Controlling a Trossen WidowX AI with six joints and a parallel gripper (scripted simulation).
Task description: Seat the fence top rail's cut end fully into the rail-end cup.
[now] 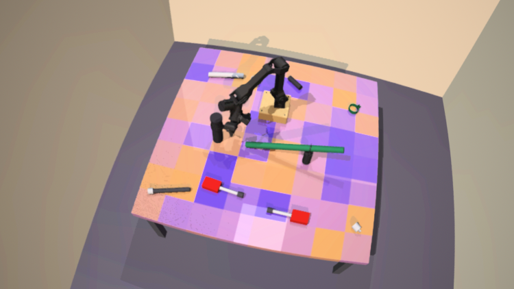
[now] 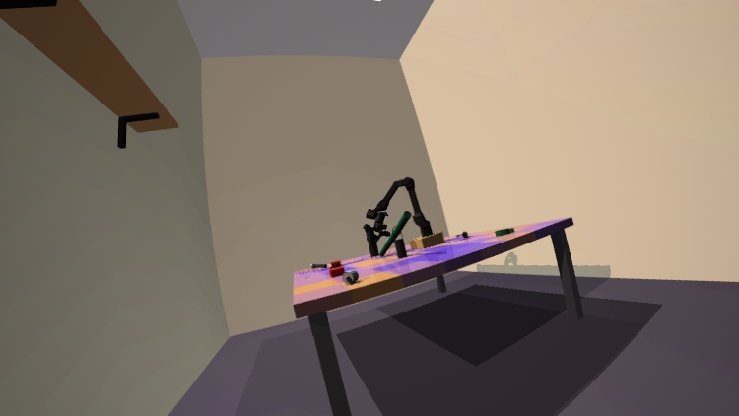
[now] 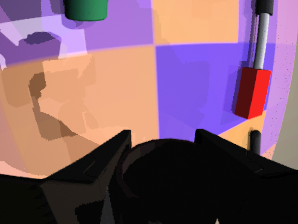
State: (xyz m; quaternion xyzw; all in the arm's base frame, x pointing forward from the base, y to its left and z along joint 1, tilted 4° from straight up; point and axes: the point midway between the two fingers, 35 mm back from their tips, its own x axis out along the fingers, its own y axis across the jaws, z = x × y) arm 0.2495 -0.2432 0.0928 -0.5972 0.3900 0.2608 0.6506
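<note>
The green rail (image 1: 280,146) (image 2: 395,233) (image 3: 86,9) passes at the top of the small black loop-cap post (image 1: 307,157) (image 2: 400,248). It is tilted, its cut end low near the table and its other end high. The big black post (image 1: 216,130) (image 2: 372,244) stands upright to the left of that cut end, with a gap between them. My gripper (image 1: 231,130) (image 3: 165,134) is beside the post's upper part, shut on a black round part that looks like the rail-end cup (image 3: 167,172). The brace band cannot be made out. The fingers are apart from the rail.
The arm's wooden base block (image 1: 275,107) is behind the rail. Two red-ended tools (image 1: 211,184) (image 1: 299,217) lie in front. A dark rod (image 1: 172,190), a white rod (image 1: 223,74), a green ring (image 1: 349,111) and a small white part (image 1: 356,227) lie farther out.
</note>
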